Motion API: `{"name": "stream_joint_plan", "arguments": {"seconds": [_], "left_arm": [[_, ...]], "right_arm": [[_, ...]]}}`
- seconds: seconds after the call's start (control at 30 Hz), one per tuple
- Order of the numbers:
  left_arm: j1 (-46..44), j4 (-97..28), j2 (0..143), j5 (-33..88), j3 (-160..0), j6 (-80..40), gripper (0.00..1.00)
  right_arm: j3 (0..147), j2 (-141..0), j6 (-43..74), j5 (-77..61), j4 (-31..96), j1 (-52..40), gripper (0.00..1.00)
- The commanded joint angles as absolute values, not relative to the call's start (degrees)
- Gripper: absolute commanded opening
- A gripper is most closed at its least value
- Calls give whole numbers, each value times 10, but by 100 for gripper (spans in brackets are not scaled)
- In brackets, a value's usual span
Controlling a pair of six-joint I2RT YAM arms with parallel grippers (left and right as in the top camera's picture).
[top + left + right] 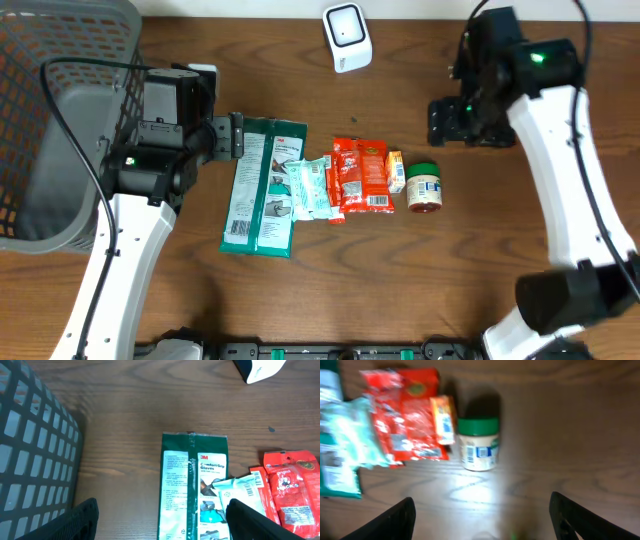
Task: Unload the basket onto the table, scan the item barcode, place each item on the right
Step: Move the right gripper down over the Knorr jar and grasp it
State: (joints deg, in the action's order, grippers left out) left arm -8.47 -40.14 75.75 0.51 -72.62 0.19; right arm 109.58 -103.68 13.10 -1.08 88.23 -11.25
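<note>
- Jaws, left gripper (pixel 237 137): spread wide, nothing between the fingers, nothing held.
- Green glove pack (pixel 192 485) lies flat on the wooden table (pixel 400 290), straight ahead of the left jaws. In the left wrist view its near end runs down between the two fingertips. Neither finger touches it.
- Printed back of the glove pack faces up; a small barcode block sits at the end farthest from the left jaws.
- Pale clear pouch (pixel 312 187) overlaps the glove pack's edge, ahead of the left jaws and off toward the side away from the basket.
- Grey mesh basket (pixel 60 120) stands close on the other side of the left jaws, its wall filling that side of the wrist view.
- White scanner (pixel 346 36) stands well ahead of the left jaws, past the far end of the glove pack, apart from every item.
- Jaws, right gripper (pixel 482 517): also spread wide and empty, hanging clear above bare table.
- Jar with green lid (pixel 478 442) lies on its side ahead of the right jaws, roughly centred between them, well clear of both fingertips.
- Small orange box (pixel 444 420) rests just beside the jar, and the red snack packets (pixel 405 415) lie against the box beyond it.
- All six items sit in one row on the table, none lifted. The right wrist view is blurred, so labels there cannot be read.
</note>
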Motion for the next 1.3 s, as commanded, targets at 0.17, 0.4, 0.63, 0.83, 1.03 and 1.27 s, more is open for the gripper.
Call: {"name": "stream_joint_plan", "arguments": {"seconds": [0.17, 0.4, 0.63, 0.83, 1.03, 1.27], "left_arm": [[-84, -403, 759, 3, -727, -1, 82], [-84, -403, 759, 3, -727, -1, 82], [-84, -403, 759, 3, -727, -1, 82], [-84, -403, 759, 3, -727, -1, 82], [-84, -403, 759, 3, -727, -1, 82], [-84, -403, 759, 3, -727, -1, 82]], "right_arm": [[1102, -1153, 158, 0, 896, -112, 82], [1101, -1220, 159, -5, 903, -113, 84], [1098, -1241, 161, -5, 889, -113, 77], [1097, -1241, 174, -8, 881, -113, 76], [1096, -1242, 181, -16, 876, -114, 76], [1062, -1242, 187, -16, 849, -114, 76]]}}
